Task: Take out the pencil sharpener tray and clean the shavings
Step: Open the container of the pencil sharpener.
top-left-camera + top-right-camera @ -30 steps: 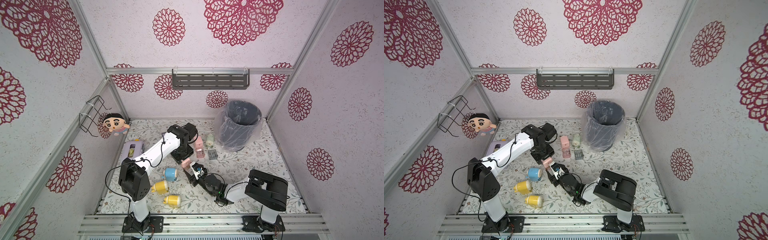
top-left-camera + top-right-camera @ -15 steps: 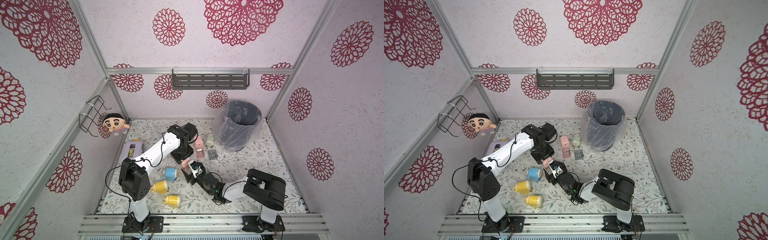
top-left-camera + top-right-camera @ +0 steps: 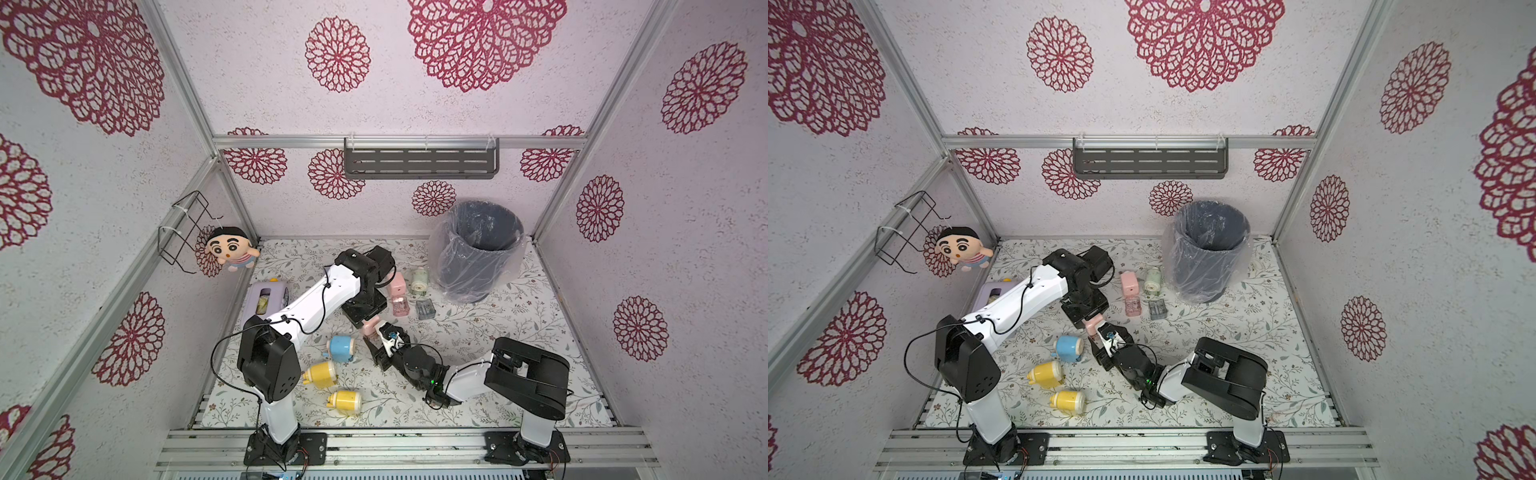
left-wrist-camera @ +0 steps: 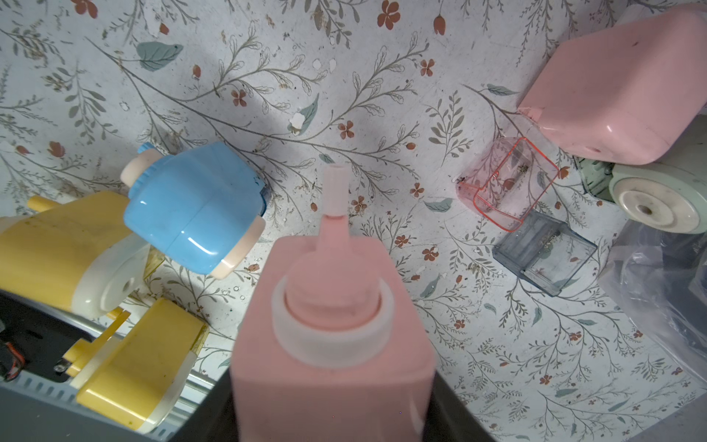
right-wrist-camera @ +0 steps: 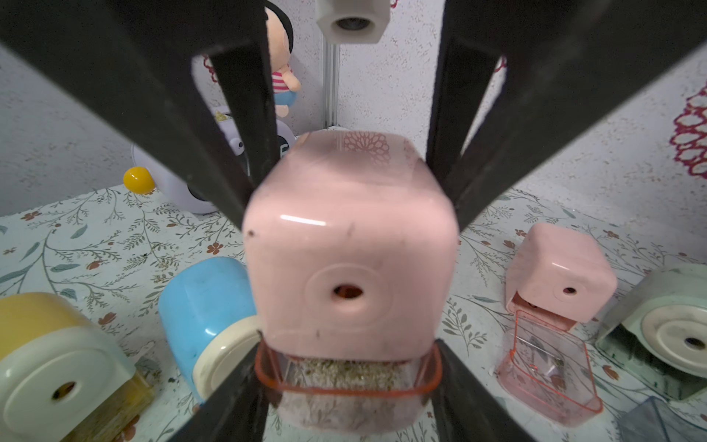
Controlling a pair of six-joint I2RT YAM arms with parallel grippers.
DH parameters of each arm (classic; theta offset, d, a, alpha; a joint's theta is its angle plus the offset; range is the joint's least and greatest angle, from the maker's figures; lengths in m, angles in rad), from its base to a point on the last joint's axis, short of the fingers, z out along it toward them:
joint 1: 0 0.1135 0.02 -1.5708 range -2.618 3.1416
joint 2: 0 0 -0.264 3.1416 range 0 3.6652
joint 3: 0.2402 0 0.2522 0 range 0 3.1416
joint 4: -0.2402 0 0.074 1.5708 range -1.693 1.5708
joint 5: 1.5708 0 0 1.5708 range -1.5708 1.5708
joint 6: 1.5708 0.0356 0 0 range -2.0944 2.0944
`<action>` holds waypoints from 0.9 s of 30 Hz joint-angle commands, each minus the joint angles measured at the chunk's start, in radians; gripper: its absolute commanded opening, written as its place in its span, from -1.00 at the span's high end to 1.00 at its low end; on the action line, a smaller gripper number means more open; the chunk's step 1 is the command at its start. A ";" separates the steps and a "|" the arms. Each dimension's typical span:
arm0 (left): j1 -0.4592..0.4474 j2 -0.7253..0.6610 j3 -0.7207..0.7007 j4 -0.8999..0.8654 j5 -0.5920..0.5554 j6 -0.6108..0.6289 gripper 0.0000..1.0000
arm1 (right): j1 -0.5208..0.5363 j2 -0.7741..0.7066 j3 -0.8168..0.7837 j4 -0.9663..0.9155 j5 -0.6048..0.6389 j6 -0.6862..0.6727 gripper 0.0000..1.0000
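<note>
The right gripper (image 5: 349, 340) comes in low from the front. Its two black fingers (image 5: 237, 386) stand open on either side of the tray (image 5: 348, 386), a clear pink drawer with an orange rim in the base of the pink sharpener (image 5: 350, 248). A tan band of shavings (image 5: 344, 369) shows through the drawer wall, and the tray is already drawn a little way out. From the far side, the left gripper (image 4: 333, 405) is clamped on the sharpener body at its crank end, steadying it. The sharpener's long axis runs from crank to pencil hole and points straight at the right wrist. The drawer should therefore slide out along that line, back toward the right arm. The plastic-lined bin (image 3: 478, 249) stands well apart at the rear, on the right arm's side.
</note>
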 commanded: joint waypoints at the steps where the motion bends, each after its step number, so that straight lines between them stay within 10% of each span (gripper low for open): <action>1: 0.002 -0.020 -0.001 0.005 -0.021 0.001 0.51 | -0.005 0.007 0.034 0.019 0.006 0.006 -0.35; 27: 0.031 0.070 0.102 -0.005 -0.211 0.078 0.50 | 0.006 -0.159 -0.162 0.018 0.006 0.048 0.06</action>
